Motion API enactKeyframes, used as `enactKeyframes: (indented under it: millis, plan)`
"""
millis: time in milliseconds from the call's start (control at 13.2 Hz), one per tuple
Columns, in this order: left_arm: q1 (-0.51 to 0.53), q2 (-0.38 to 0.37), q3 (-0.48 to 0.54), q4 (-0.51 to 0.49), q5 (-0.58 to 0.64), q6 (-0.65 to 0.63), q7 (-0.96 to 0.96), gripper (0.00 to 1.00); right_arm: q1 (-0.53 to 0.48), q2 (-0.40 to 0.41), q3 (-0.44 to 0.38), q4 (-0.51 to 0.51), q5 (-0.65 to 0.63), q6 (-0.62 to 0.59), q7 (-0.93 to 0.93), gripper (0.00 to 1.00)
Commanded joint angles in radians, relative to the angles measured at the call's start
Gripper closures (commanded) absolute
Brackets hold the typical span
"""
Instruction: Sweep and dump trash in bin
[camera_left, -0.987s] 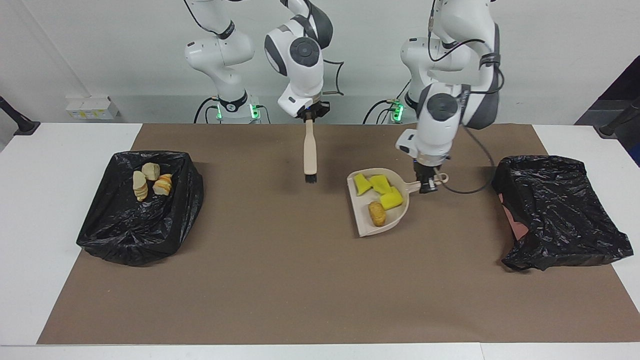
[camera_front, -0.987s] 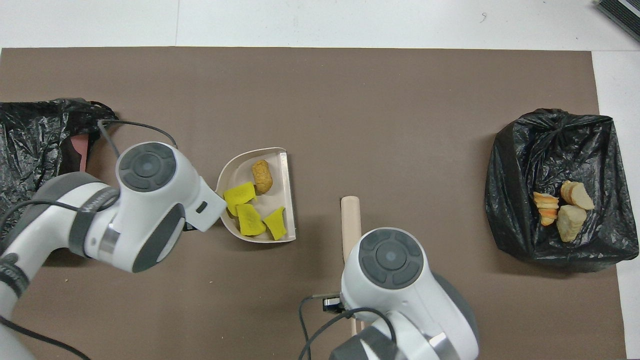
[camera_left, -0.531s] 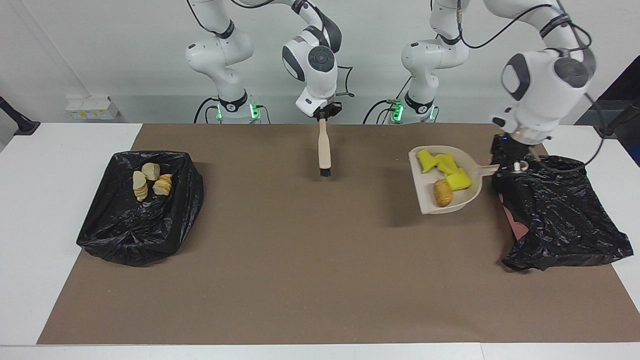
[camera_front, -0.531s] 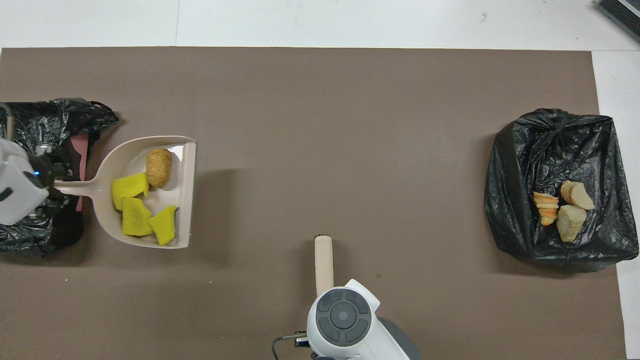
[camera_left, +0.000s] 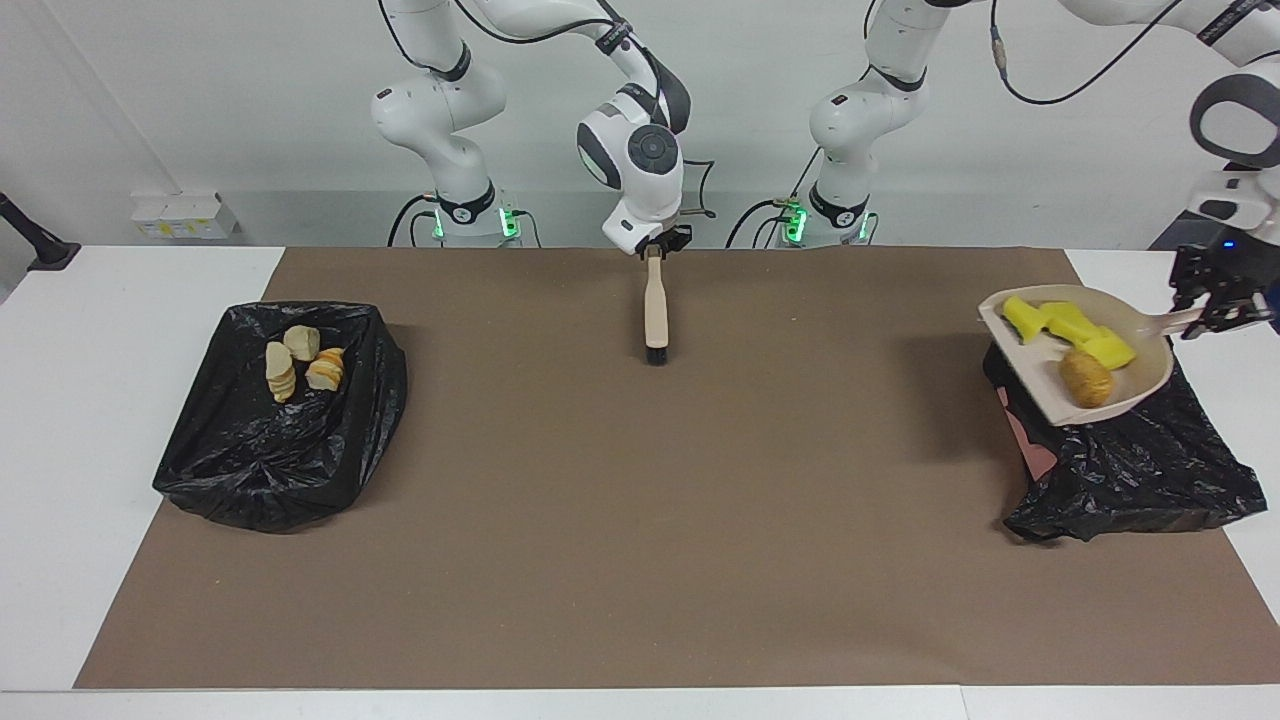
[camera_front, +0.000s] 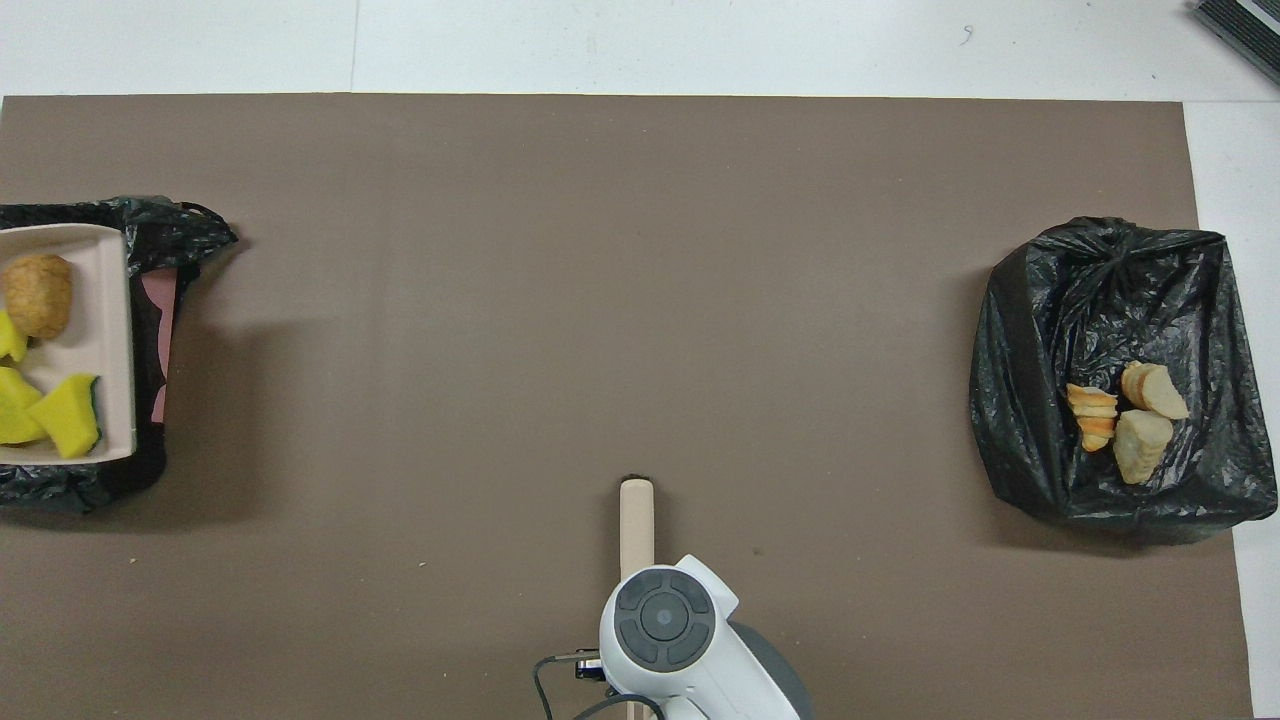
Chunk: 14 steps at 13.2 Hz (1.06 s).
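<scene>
The left gripper (camera_left: 1215, 300), clenched on the dustpan (camera_left: 1130, 385) handle, has carried the trash (camera_left: 1065, 330) from beside the bin (camera_left: 1140, 465) to above it. The right gripper (camera_left: 655, 245) is letting go of the brush (camera_left: 655, 310), shifted slightly toward that bin.

A dustpan (camera_left: 1150, 375) is held over the bin (camera_left: 1140, 470) at the left arm's end of the table; trash (camera_left: 1065, 322) lies in it. More trash (camera_left: 300, 362) lies in the bin (camera_left: 270, 450) at the right arm's end. A brush (camera_left: 655, 310) is between them.
</scene>
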Motion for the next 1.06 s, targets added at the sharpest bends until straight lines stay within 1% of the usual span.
enactKeyframes:
  millis: [0, 152, 304, 531, 683, 759, 987]
  plan:
    - [0.048, 0.099, -0.015, 0.183, 0.084, -0.055, 0.061, 1.00, 0.012, 0.003, -0.002, 0.016, 0.004, 0.027, 0.008, 0.00]
    - [0.055, 0.118, -0.012, 0.211, 0.167, -0.020, 0.077, 1.00, -0.009, -0.006, -0.013, 0.071, -0.016, 0.011, 0.002, 0.00]
    - [0.045, 0.120, -0.006, 0.208, 0.245, 0.023, 0.071, 1.00, -0.075, -0.029, -0.014, 0.111, -0.087, -0.010, 0.002, 0.00]
    - [0.030, 0.120, -0.006, 0.191, 0.446, 0.101, 0.023, 1.00, -0.190, -0.066, -0.014, 0.166, -0.197, -0.071, -0.004, 0.00]
    - [0.018, 0.104, -0.007, 0.146, 0.566, 0.107, -0.044, 1.00, -0.237, -0.070, -0.014, 0.200, -0.277, -0.081, -0.012, 0.00]
    - [-0.008, 0.103, -0.007, 0.145, 0.607, 0.101, -0.073, 1.00, -0.260, -0.069, -0.014, 0.220, -0.297, -0.091, -0.012, 0.00]
    - [-0.033, 0.101, -0.007, 0.142, 0.721, 0.100, -0.097, 1.00, -0.335, -0.064, -0.013, 0.293, -0.358, -0.107, -0.033, 0.00]
